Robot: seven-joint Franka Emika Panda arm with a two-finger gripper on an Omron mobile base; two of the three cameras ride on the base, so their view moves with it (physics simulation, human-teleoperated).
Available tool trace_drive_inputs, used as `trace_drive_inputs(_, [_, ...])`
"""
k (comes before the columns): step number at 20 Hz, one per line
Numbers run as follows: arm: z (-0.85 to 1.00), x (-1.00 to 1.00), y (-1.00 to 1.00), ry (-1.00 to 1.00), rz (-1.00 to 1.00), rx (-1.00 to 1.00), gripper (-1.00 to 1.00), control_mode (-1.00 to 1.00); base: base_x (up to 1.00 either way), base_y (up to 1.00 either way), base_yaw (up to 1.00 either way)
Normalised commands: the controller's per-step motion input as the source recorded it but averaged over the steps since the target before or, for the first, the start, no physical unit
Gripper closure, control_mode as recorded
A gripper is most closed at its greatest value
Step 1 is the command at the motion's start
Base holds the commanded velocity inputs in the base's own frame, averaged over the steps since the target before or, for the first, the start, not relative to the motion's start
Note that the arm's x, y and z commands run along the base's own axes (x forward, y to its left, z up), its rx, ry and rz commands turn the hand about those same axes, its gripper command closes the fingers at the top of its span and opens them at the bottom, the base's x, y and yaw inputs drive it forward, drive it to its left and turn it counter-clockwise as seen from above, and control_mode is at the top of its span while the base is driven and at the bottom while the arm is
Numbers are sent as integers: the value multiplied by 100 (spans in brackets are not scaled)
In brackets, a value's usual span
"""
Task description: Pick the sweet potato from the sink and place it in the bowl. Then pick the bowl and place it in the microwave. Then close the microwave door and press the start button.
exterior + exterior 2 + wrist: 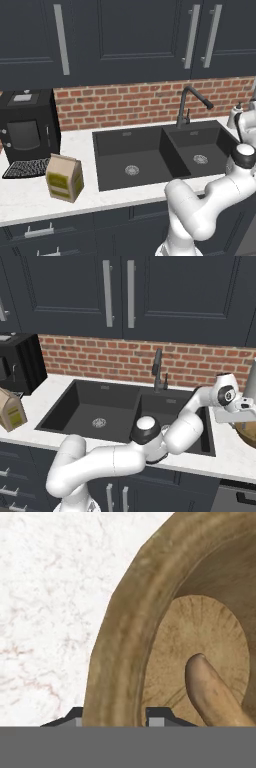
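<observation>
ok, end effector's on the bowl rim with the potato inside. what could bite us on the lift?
1. The end effector pinches one side of the bowl rim, so the bowl may tilt or slip as it rises.
2. The sweet potato lies loose inside; a tilt could roll it out onto the counter.
3. The faucet stands close by the arm and could be clipped on a wide swing.

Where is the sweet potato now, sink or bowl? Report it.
In the bowl: the hand view shows the sweet potato lying on its wooden floor.
</observation>
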Motion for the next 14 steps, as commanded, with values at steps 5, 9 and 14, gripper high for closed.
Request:
trace_drive_inputs(5, [0, -68, 52, -22, 8, 0, 100, -100, 0, 0, 0])
trace_drive_inputs(9, [0, -77, 80, -30, 21, -3, 100, -100, 0, 0, 0])
trace_drive_inputs(14, [0, -77, 99, -25, 28, -18, 100, -100, 0, 0, 0])
